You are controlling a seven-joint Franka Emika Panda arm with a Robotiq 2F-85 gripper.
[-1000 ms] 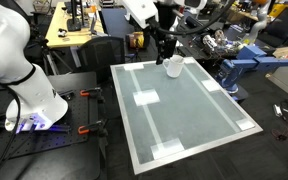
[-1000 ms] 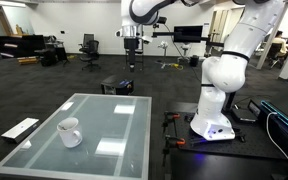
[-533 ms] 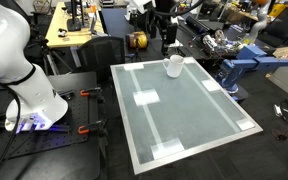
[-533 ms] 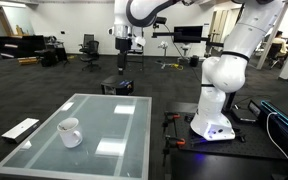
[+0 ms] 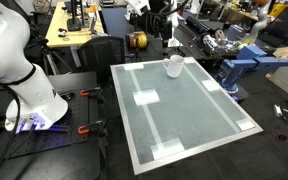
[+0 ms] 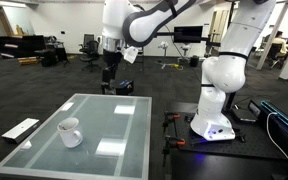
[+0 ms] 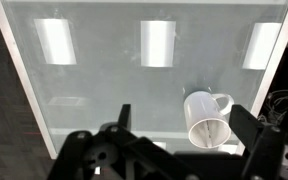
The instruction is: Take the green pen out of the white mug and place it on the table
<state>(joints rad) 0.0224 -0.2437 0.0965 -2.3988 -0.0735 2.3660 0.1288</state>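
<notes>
The white mug (image 5: 173,66) stands near a far edge of the pale grey-green table (image 5: 189,115); it also shows in an exterior view (image 6: 70,132) and in the wrist view (image 7: 207,118). In the wrist view I look down into the mug and see a thin stick, the pen (image 7: 208,130), leaning inside it; its colour is not clear. My gripper (image 7: 184,128) is open and empty, high above the table with the mug between and below its fingers. It hangs well above the mug in both exterior views (image 5: 171,28) (image 6: 108,74).
White reflections of ceiling lights show on the tabletop (image 6: 109,120). A wooden workbench (image 5: 69,35) and cluttered benches stand behind the table. The white robot base (image 6: 219,100) stands beside it, and a flat white board (image 6: 21,128) lies on the floor.
The arm swung sideways over the last second, carrying the open gripper from beside the mug's position to above the mug. The mug and pen have not moved.
</notes>
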